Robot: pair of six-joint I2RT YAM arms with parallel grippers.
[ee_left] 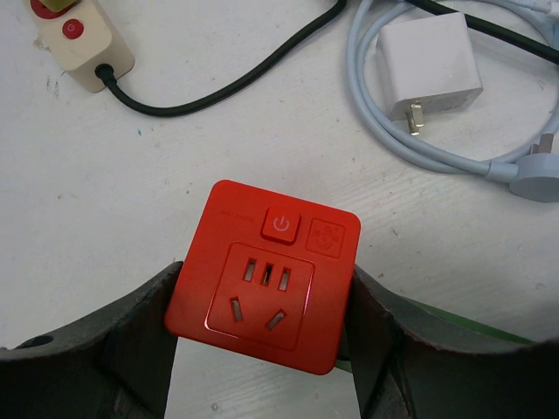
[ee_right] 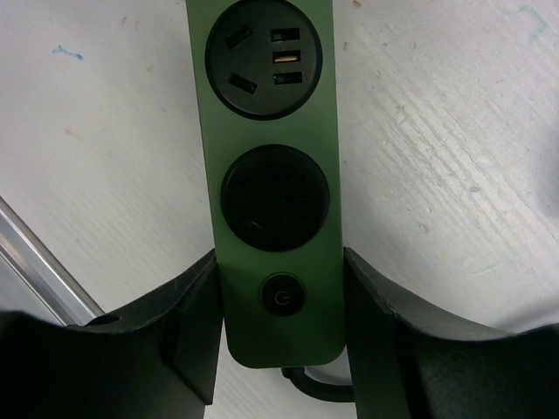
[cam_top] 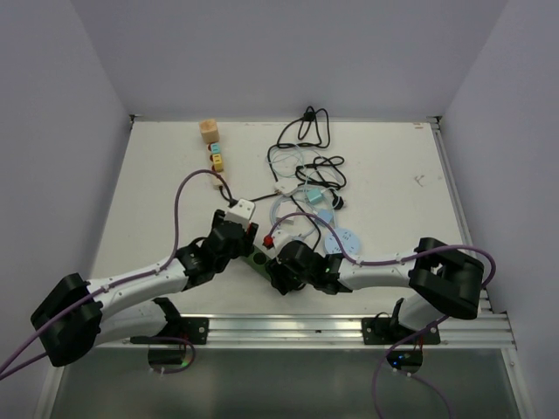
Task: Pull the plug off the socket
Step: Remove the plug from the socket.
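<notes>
Clutter sits at the back left of the table [cam_top: 157,175]: a tan wooden block [cam_top: 208,131] with small coloured cubes [cam_top: 216,160] just in front of it. Nearer the camera, the left arm [cam_top: 131,284] reaches in from the lower left. The left jaws are clamped on a red socket cube [ee_left: 266,288], with a dark finger [ee_left: 131,345] pressed against each side. The cube's face points at the wrist camera, showing a power button and pin slots.

Beyond the cube on the table lie a beige power strip [ee_left: 83,44] with a red switch and a black cord [ee_left: 227,87]. A white charger [ee_left: 430,63] and a loop of pale blue cable [ee_left: 384,131] lie near them. A sliver of the green power strip [ee_right: 306,336] shows just behind the cube's right side. From above, the cube sits right against this strip between the two wrists. Whether its pins are seated in the strip or clear of it cannot be told.

To the right, the right jaws are clamped across the green strip at its power-button end, fingers [ee_right: 188,340] touching both edges. Two round black sockets face up beyond them. The right arm [cam_top: 384,262] stretches in from the lower right. Black cables [cam_top: 310,131] lie tangled at the back middle of the table.
</notes>
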